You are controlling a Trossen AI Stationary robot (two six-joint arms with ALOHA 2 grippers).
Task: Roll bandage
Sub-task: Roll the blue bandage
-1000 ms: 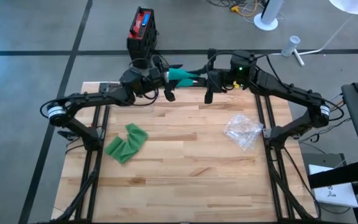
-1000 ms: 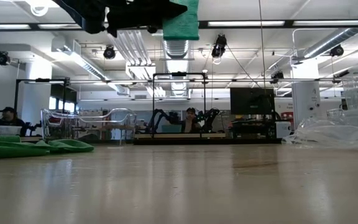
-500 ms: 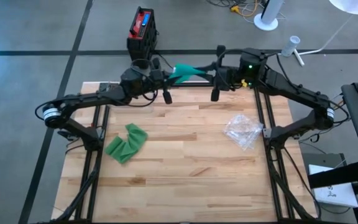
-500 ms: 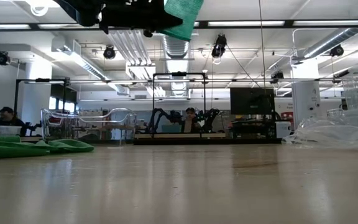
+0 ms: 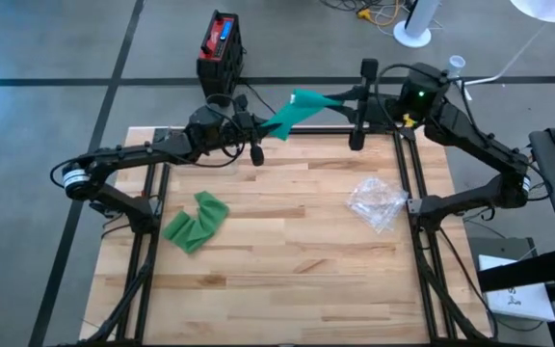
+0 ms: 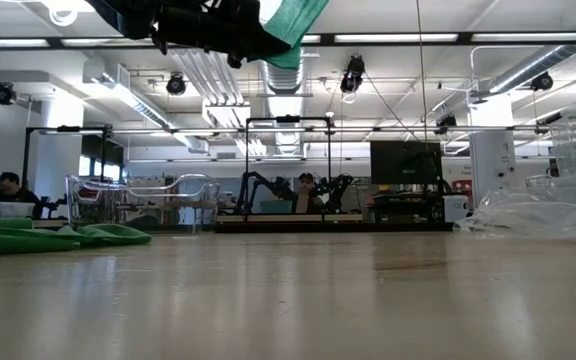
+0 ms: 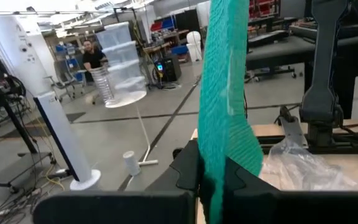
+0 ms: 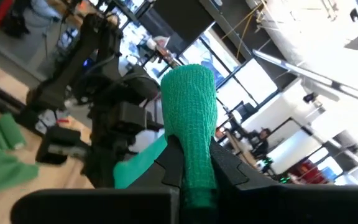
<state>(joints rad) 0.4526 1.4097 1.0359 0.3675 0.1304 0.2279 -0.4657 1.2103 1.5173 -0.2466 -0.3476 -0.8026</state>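
At the upper centre of the high view, above the far edge of the table, the left gripper is clamped on one end of the green bandage; in the left wrist view the strip runs up from between its two closed fingers. To its right in the same high view, the right gripper is clenched on the other end, where the material is bunched into a thicker wad, seen in the right wrist view as a rounded green lump sticking out past its fingers. Between the two the bandage hangs in the air as a short, twisted span, well clear of the wood; the low view shows only its green edge at the top of the frame. Judged step: strip held at both ends and drawn out, rolling proper not yet under way. Next move likely calls for one gripper to turn or wind while the other feeds, keeping light tension so the strip does not slip or twist further. Further out: a second, crumpled green bandage lies at left of the table, a clear plastic wrapper at right, a red-and-black case on the floor beyond
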